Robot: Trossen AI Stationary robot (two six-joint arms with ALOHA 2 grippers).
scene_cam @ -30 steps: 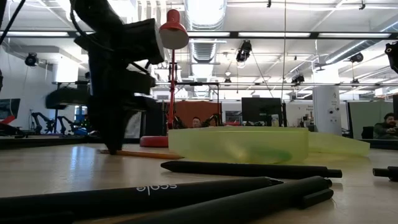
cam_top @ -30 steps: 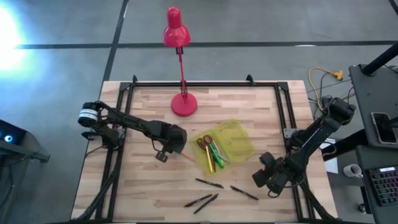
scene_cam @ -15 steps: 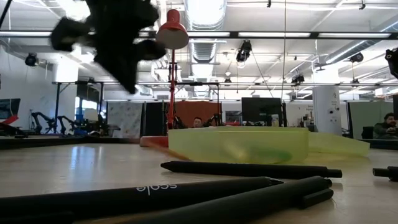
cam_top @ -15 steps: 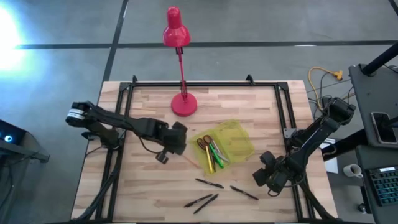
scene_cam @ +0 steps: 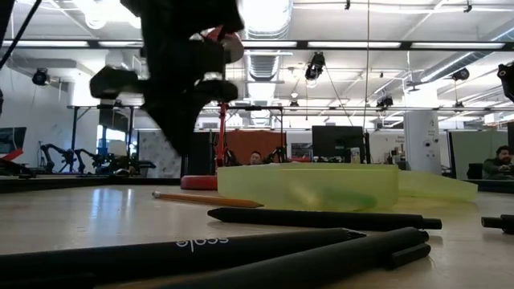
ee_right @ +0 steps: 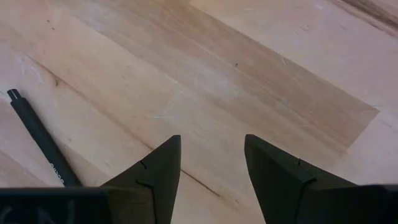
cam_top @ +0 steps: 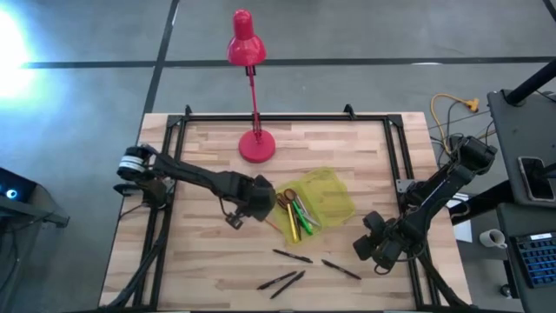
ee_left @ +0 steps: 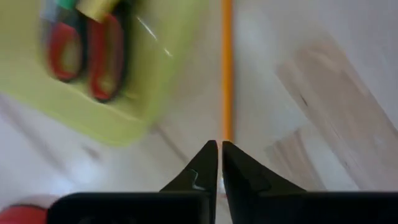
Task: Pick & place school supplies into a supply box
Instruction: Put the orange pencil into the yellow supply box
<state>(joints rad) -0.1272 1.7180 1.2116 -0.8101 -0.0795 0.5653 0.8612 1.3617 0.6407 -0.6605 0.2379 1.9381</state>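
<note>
School supplies lie in two groups on the pale wooden table [cam_top: 200,156]. Red-handled scissors [cam_top: 286,197], a green marker [cam_top: 303,215] and a yellow pencil [cam_top: 292,224] sit inside the see-through yellow-green plastic box [cam_top: 334,196] near the middle of the table. A thin orange pencil [ee_left: 227,68] lies flat on the wood just beside the box. Four black pens [cam_top: 292,256] lie on the table nearer the front edge. The left gripper [ee_left: 219,163] hangs above the orange pencil, jaws almost shut, and it seems to hold nothing, though the view is blurry. The right gripper [ee_right: 211,168] waits over bare wood by the right side, jaws partly open and empty. A red desk lamp [cam_top: 254,143] stands behind the box.
</note>
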